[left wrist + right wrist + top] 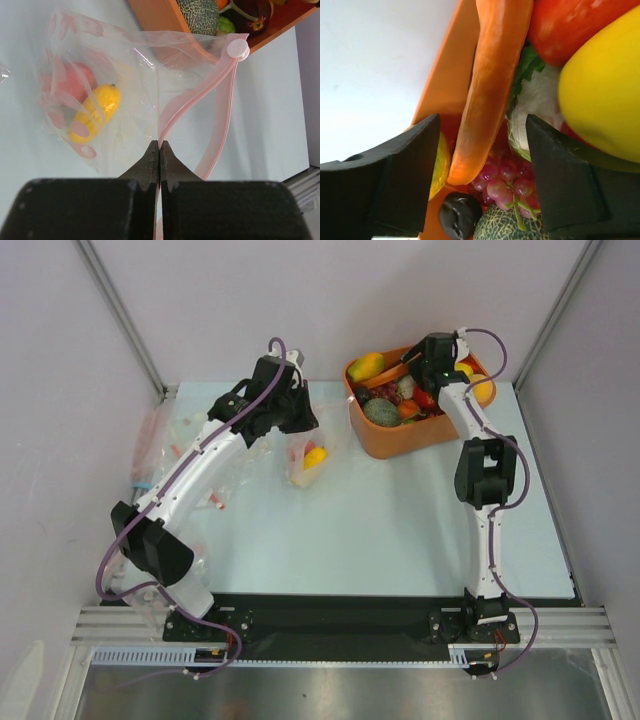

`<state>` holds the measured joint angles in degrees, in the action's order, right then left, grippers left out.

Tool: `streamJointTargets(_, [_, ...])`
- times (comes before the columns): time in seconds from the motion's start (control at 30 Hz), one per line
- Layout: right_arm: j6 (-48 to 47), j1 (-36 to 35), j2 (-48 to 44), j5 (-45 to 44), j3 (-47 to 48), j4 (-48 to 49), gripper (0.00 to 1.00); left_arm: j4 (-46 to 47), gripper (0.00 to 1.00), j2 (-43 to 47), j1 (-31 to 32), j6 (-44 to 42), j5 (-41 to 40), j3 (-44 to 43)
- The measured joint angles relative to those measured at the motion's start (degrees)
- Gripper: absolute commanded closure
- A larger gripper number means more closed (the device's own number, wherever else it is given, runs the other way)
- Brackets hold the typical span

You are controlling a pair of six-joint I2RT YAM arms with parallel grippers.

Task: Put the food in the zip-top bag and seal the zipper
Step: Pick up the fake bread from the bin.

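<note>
The left gripper [159,146] pinches the zipper [200,84] of the zip-top bag [125,55] holding yellow and red food [97,107]

- A pale blue-green table [380,530] fills the middle, evenly lit, with only soft shadows.
- Plain white panels enclose it: a back wall [330,300], a left wall [50,440] and a right wall [600,440].
- Slanting aluminium posts [120,315] mark the back corners.
- A black strip [340,615] and an aluminium rail [340,650] run along the near edge.

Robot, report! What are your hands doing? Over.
Left hand shut on pink strip of clear crinkly plastic bag. Right hand open over orange tub, straddling long orange toy vegetable. Mouth unsealed.
</note>
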<state>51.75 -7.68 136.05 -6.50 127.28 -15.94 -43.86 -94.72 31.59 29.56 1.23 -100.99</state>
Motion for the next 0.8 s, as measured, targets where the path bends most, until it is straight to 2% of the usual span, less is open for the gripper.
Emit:
streamJointTargets(0.1, [0.83, -0.90, 2.10, -0.48, 1.79, -0.02, 0.48, -0.11, 0.99, 0.00, 0.00, -0.02, -0.15, 0.00])
streamJointTargets(0.13, [1.11, -1.14, 2.84, -0.61, 2.49, 0.00, 0.60, -0.20, 1.00, 0.02, 0.00, -0.02, -0.22, 0.00])
streamJointTargets(0.23, [1.64, -1.66, 3.78, -1.57, 3.04, 0.11, 0.74, -0.44, 1.00, 0.02, 0.00, -0.02, -0.55, 0.00])
streamJointTargets(0.47, [-0.85, -1.95, 1.99, -3.67, 0.15, 1.75, 0.79, -0.44, 1.00, 0.02, 0.00, -0.04, -0.59, 0.00])
streamJointTargets(0.8, [-6.29, -1.84, -13.18, -7.28, -14.23, 4.92, 0.79, -0.39, 1.00, -0.13, 0.00, -0.24, 0.02, -0.70])
